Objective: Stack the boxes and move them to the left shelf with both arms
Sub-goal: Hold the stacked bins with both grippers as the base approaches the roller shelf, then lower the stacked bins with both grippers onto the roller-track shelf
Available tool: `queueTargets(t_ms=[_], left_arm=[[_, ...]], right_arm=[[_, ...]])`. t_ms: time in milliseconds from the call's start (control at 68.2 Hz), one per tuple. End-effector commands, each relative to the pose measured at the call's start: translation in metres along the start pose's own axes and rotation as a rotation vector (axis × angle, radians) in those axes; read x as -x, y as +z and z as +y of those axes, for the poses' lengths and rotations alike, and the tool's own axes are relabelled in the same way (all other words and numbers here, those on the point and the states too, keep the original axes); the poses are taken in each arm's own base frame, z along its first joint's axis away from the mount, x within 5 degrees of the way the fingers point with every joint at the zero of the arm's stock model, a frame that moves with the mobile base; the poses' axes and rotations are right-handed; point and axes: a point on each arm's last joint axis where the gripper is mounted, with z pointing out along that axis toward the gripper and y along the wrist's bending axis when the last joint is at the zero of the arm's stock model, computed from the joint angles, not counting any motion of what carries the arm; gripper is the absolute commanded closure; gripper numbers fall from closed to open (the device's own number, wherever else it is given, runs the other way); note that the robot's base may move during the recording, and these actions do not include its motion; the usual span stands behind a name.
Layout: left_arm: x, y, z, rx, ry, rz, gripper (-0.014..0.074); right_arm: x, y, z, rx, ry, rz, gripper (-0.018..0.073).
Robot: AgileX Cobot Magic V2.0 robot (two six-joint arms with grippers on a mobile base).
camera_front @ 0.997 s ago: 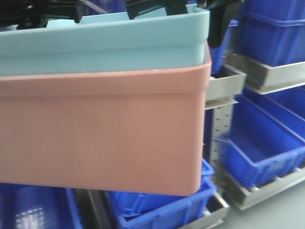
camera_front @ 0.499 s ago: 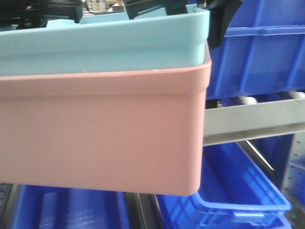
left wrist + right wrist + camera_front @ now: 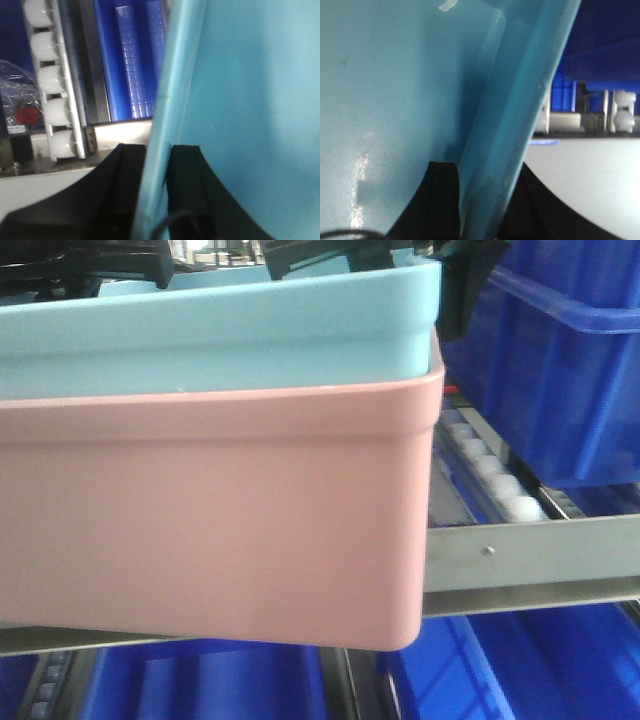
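Here, stack: light blue bin (image 3: 220, 340) sits nested inside salmon pink bin (image 3: 200, 510), its rim standing above the pink rim.
Stack position: close to the front camera, before the shelf (image 3: 530, 552), the pink base about level with the steel front rail (image 3: 585, 540).
Left tool (image 3: 157, 155): clamped on the light blue bin's wall, one black finger each side.
Right tool (image 3: 482, 170): likewise clamped across the light blue wall.
Shelf deck: white rollers (image 3: 490, 468) run back behind the rail; a dark blue bin (image 3: 560, 370) stands over them.
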Motion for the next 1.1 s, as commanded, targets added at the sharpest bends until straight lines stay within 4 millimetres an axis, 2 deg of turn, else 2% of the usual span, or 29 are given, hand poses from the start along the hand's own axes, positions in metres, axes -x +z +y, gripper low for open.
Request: queueTargets(t_ms=[0,1085], left_arm=[[0.0124,-0.0334,-0.0231,-0.233,-0.088,-0.142,0.0606],[0.0124,-0.0334,-0.0231,-0.233,-0.088,-0.142,0.0606]], right_arm=[[0.0167,-0.0297,0.0083,0.183,0.061,-0.161,0.0506],[0.0167,-0.0297,0.0083,0.183,0.061,-0.161,0.0506]])
